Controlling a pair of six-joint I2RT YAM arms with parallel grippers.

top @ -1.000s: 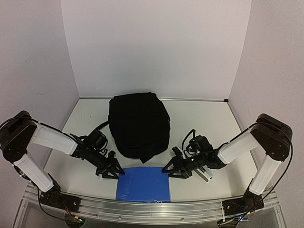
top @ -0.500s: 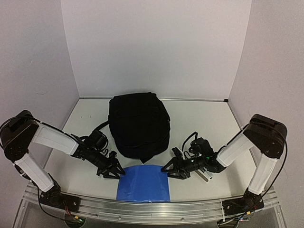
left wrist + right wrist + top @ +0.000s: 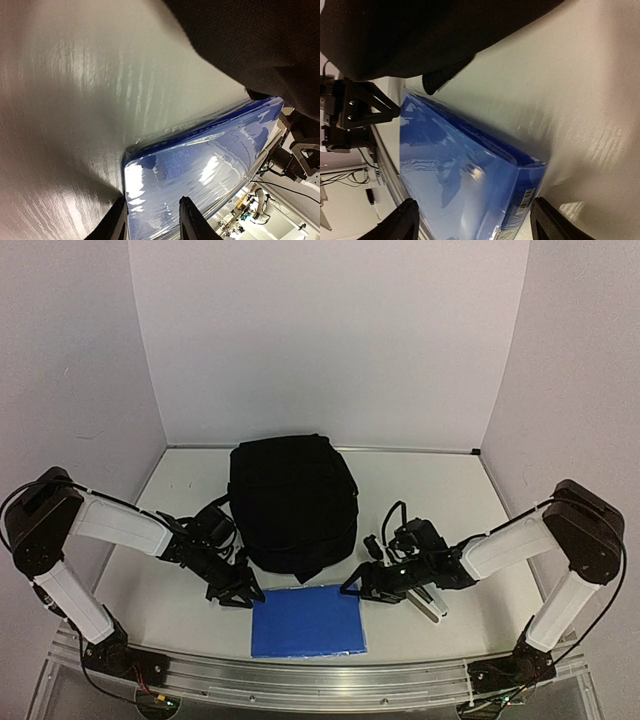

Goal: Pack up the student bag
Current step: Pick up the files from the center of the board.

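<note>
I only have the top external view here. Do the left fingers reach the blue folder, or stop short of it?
Observer: They reach it: in the left wrist view the blue folder fills the gap between the left fingers, near one corner; contact unclear.
Operator: And the right side?
Observer: The right fingers stand wide apart, a folder corner between them.
Operator: Any marking on it?
Observer: A barcode label on its edge, by that corner.

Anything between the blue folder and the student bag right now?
Nothing visible. The blue folder lies flat with its far edge at the near edge of the student bag; the left gripper and right gripper sit at its far corners. No bag opening shows.
</note>
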